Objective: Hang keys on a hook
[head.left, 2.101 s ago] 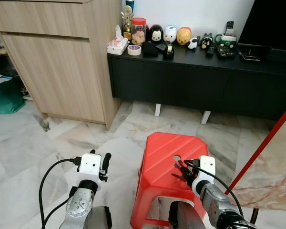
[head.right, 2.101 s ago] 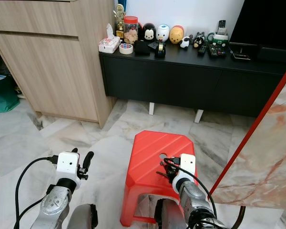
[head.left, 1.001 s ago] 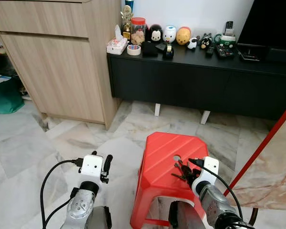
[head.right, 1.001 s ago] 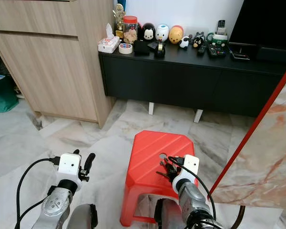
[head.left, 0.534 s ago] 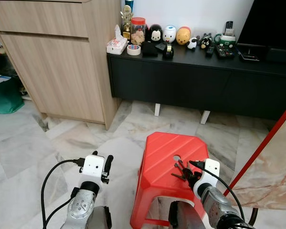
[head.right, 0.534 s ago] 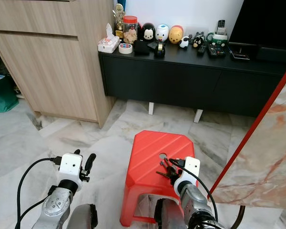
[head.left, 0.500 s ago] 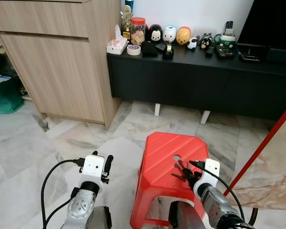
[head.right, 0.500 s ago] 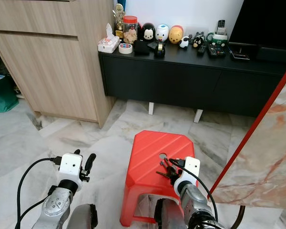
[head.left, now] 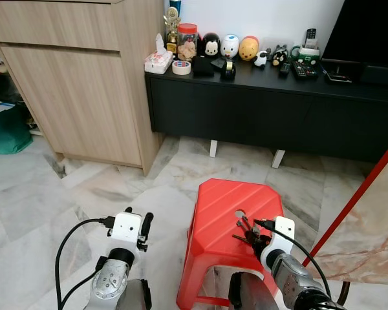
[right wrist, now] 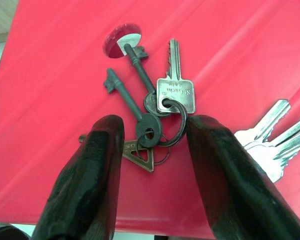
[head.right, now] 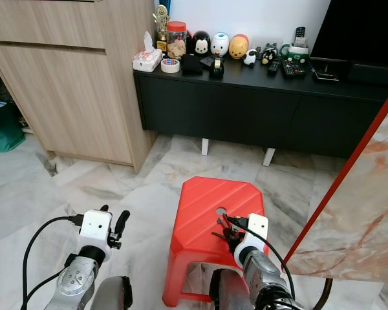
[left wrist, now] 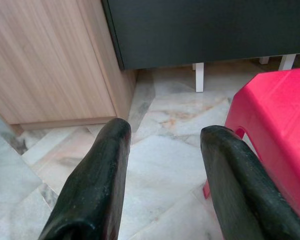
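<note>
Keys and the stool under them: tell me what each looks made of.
The keys look like metal: some are bright silvery flat keys with a shine, others dark, dull, long-shafted ones, all on a dark ring. The stool looks like moulded red plastic, going by its smooth, slightly glossy seat with shallow ridges and a round hole. The open right end effector straddles the bunch.

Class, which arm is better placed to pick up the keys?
Right. The right gripper is open, its fingers either side of the keys on the stool; the left gripper is over floor.
</note>
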{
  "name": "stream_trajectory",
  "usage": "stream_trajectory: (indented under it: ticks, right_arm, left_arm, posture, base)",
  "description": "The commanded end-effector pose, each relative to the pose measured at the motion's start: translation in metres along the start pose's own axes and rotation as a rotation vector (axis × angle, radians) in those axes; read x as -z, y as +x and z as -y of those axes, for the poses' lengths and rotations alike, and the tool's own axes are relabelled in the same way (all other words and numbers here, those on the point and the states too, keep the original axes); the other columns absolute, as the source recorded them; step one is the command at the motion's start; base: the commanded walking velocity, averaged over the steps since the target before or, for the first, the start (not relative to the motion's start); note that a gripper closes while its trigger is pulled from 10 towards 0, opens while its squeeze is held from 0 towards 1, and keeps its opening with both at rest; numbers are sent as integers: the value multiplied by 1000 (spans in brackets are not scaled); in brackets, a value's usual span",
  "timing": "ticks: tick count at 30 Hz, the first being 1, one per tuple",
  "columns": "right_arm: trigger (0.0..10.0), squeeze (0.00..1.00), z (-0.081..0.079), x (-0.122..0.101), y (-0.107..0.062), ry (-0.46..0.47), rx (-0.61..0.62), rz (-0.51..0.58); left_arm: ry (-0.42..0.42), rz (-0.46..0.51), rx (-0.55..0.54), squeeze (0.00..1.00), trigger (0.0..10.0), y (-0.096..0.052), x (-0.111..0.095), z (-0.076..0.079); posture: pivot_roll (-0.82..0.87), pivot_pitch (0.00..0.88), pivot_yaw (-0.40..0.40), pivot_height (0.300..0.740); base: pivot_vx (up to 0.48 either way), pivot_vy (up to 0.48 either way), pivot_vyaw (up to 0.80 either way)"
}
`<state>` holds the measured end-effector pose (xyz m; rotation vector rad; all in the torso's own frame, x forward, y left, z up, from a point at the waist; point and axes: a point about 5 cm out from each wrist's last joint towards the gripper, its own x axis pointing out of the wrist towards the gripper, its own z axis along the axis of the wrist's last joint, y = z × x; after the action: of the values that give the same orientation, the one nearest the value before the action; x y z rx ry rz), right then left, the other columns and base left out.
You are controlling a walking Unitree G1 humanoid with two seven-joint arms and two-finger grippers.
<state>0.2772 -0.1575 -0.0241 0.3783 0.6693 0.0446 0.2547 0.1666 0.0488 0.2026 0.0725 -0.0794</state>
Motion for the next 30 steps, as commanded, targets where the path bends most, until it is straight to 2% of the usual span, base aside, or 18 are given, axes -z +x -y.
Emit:
stream_trajectory:
  ticks: [1,14,15,16,17,18,30]
  right_arm:
    - [10000,0,-2,0,1,-12,-17,-23]
    - [10000,0,-8,2,2,-19,-49,-38]
    - [8784,0,-9,1,2,-18,-53,-35]
    - [3059,0,-9,1,2,-17,-54,-33]
    - [1020,0,-9,1,2,-16,-55,-32]
    - [0,0,-9,1,2,-17,-56,-32]
    - [0,0,-9,-1,3,-24,-55,-23]
  left_arm:
    - [8,11,0,0,10000,0,-2,2]
    - [34,8,16,0,10000,-3,-2,3]
    - [35,8,17,0,10000,-3,-2,4]
    - [36,9,17,0,10000,-3,-2,4]
    - [36,9,18,0,10000,-3,-2,4]
    - [37,9,18,0,10000,-3,-2,4]
    - [43,6,23,0,10000,-3,-1,6]
  posture:
    - [94,18,-76,568]
    - [96,33,-75,568]
    - [97,36,-76,568]
    - [97,36,-76,568]
    - [97,36,-76,568]
    - [97,36,-76,568]
    - [97,34,-77,568]
  base:
    - [0,0,0]
    - [0,0,0]
    - [0,0,0]
    - [0,0,0]
    - [0,0,0]
    - [0,0,0]
    - [0,0,0]
